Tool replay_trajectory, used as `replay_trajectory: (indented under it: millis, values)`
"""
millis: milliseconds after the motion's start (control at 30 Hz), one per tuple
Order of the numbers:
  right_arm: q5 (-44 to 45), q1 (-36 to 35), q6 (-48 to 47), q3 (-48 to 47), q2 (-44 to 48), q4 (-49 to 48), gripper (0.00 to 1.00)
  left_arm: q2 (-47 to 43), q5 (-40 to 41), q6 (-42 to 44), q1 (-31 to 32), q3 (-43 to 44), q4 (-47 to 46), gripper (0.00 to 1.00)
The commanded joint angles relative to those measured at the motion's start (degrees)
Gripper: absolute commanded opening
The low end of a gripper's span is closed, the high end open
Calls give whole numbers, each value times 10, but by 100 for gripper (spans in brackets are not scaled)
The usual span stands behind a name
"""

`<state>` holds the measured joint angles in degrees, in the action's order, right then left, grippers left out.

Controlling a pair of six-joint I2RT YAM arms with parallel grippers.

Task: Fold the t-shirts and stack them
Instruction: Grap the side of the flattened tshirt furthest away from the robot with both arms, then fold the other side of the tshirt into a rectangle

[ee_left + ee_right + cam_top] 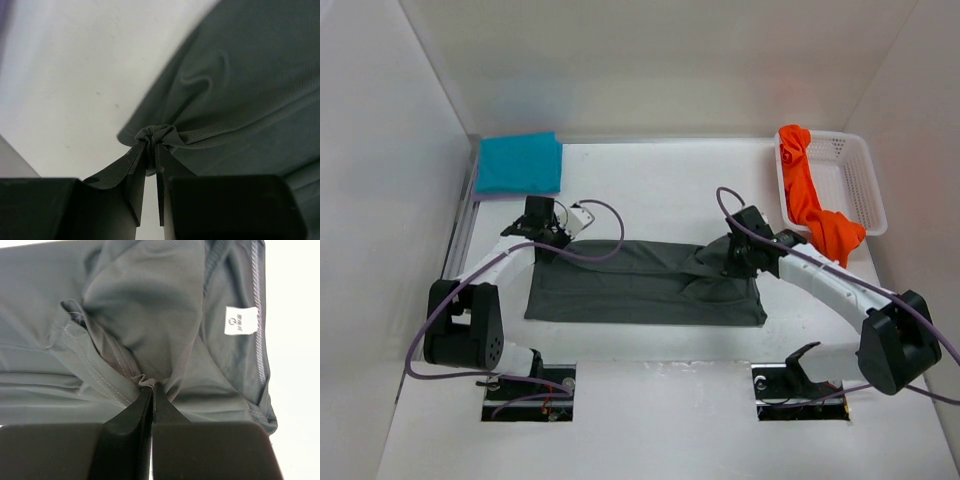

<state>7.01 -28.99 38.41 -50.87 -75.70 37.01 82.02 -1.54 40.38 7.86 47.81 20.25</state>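
White walls box in a white table (660,180) where 2 arms work on 1 shirt. The left gripper (150,146), jaws nearly together, pinches a bunched knot of cloth at the far-left corner of the dark grey t-shirt (640,285). The right gripper (151,386), jaws pressed tight, nips a small ridge of the same shirt at its collar end, near the white neck label (241,321). Between the 2 grips the grey shirt lies as a long band across the middle of the table, mostly flat, with creases gathered toward the right.

At the far-left corner sits the teal t-shirt (518,163), already folded, with what looks like a lavender edge (500,194) showing beneath it. The orange t-shirt (810,200) hangs crumpled over the near rim of the white mesh basket (865,170) at far right.

Folding of the grey shirt appears to be in hand, with 1 shirt yet to start. The next move likely calls for the left gripper to open and then close again near its end of the shirt, while the right keeps its hold.
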Motion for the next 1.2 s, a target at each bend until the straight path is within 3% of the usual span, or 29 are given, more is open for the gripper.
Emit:
replay_trajectory:
  millis: [0, 467, 667, 833, 967, 1167]
  values:
    - [2, -5, 16, 16, 22, -33, 0, -25, -4, 60, -3, -25, -8, 11]
    - [-10, -23, 24, 30, -9, -67, 0, -46, 3, 124, -15, -7, 21, 12]
    - [-12, -23, 24, 36, -8, -70, 1, -48, -13, 165, -5, -18, 178, 26]
    - [-15, -23, 24, 44, -8, -70, 2, -49, -60, 201, -38, 52, 285, 40]
    - [-15, -23, 21, 46, -11, -70, 2, -36, -88, 191, -49, 95, 270, 45]
    - [-15, -23, 24, 53, -3, -70, 3, -24, -75, 181, -33, 82, 240, 54]
